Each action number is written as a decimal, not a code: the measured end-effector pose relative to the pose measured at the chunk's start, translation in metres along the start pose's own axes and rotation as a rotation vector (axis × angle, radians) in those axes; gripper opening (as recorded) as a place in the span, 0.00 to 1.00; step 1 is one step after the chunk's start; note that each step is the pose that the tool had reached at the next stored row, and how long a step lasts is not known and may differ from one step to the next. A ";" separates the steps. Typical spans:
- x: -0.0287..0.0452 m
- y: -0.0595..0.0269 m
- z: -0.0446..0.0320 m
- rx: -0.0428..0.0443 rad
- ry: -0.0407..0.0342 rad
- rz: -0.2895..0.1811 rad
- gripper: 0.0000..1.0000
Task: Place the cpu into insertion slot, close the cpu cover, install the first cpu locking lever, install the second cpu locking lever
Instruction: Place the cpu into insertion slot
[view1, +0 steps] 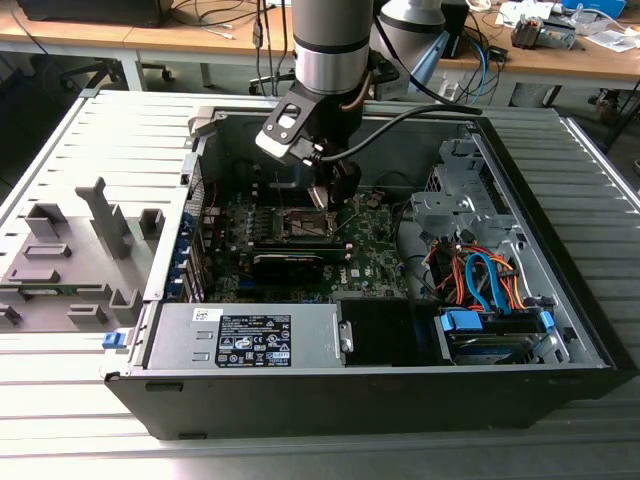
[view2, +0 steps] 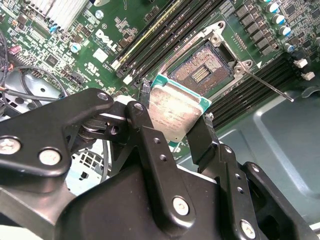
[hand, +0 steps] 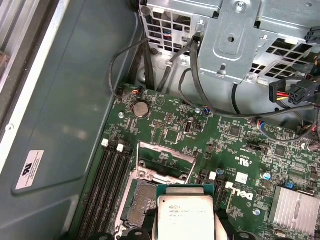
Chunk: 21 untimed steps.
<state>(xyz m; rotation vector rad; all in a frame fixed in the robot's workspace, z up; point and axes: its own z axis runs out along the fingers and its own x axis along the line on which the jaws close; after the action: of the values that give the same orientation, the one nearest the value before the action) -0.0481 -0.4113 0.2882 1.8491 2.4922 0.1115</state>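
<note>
Inside an open desktop computer case (view1: 590, 330) lying on a ribbed grey tabletop (view1: 60, 400), the arm's black pincer (view2: 175, 106) is clamped on the cpu (view2: 172, 120). Its two slim matte fingers (view2: 205, 135) press opposite edges of the chip. The cpu is a flat square with a pale, scuffed silvery-beige metal face on a green backing. It is held just over one edge of the insertion slot (view2: 200, 72), a dark square recess with a thin bright metal rim and a bare, finely grained contact bed. In the first wrist view the cpu cover (hand: 166, 147), a thin silvery frame with a large square window, stands raised beyond the slot. A thin wire lever (view2: 270, 87) angles away beside long black memory slots (view2: 150, 40) on the glossy green motherboard (hand: 240, 145).
</note>
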 end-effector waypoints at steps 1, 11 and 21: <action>0.0000 0.0000 0.0000 0.0000 -0.0001 0.001 0.54; 0.0000 0.0000 0.0000 -0.0002 -0.0008 0.010 0.54; 0.0000 0.0000 0.0000 -0.0003 -0.0014 0.018 0.54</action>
<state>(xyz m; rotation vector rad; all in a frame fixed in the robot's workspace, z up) -0.0480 -0.4113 0.2882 1.8715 2.4745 0.1110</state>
